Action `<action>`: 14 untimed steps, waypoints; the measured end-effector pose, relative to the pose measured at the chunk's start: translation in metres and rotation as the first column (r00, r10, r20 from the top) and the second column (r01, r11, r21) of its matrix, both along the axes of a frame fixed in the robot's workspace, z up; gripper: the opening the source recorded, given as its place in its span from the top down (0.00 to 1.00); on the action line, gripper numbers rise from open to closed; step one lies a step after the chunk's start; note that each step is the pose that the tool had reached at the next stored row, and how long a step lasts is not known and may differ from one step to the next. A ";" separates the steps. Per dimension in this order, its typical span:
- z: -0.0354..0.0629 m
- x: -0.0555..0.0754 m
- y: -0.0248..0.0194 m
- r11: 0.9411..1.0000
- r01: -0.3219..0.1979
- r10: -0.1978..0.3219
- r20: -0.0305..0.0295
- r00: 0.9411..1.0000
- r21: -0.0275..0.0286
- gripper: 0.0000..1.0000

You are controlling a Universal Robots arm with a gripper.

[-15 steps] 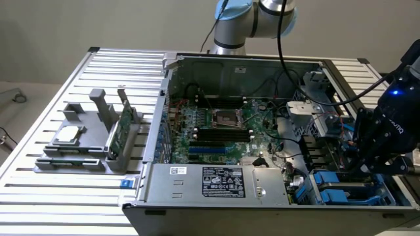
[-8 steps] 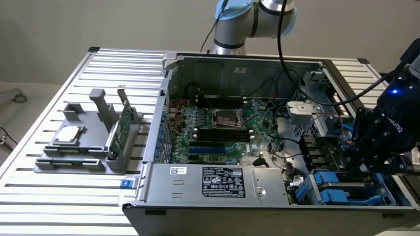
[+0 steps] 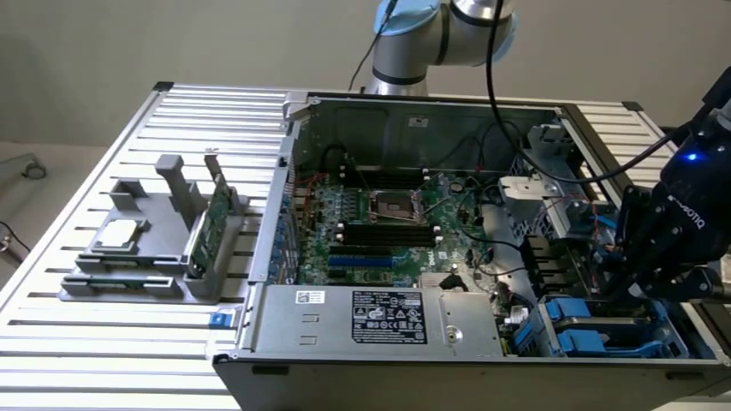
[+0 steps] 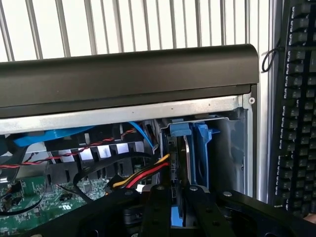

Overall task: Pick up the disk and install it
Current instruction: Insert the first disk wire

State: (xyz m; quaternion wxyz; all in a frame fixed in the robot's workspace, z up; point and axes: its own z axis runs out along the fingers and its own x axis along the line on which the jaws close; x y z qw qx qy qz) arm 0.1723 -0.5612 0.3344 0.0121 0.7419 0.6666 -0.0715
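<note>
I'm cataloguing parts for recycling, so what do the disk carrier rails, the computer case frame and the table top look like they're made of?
Disk carrier rails: probably moulded plastic, a uniform saturated blue with a slight sheen.
Computer case frame: looks like bare sheet metal, dull silver-grey with a folded edge and small holes.
Table top: apparently extruded aluminium, pale silver slats with even parallel grooves.

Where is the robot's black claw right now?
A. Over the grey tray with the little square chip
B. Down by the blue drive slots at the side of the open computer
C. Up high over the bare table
B: in the exterior view the gripper reaches into the open computer case beside the blue drive carriers.
</note>
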 end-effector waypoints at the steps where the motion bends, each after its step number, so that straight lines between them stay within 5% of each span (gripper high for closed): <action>1: 0.0001 0.001 0.0000 1.000 0.000 0.000 -0.003 1.000 0.000 0.84; 5: -0.0001 0.002 0.0000 1.000 0.000 0.000 -0.013 1.000 -0.001 0.84; 9: -0.0001 0.002 0.0000 1.000 0.000 0.000 -0.030 1.000 -0.001 0.84; 14: -0.0001 0.006 0.0000 1.000 0.000 0.000 -0.037 0.999 -0.001 0.84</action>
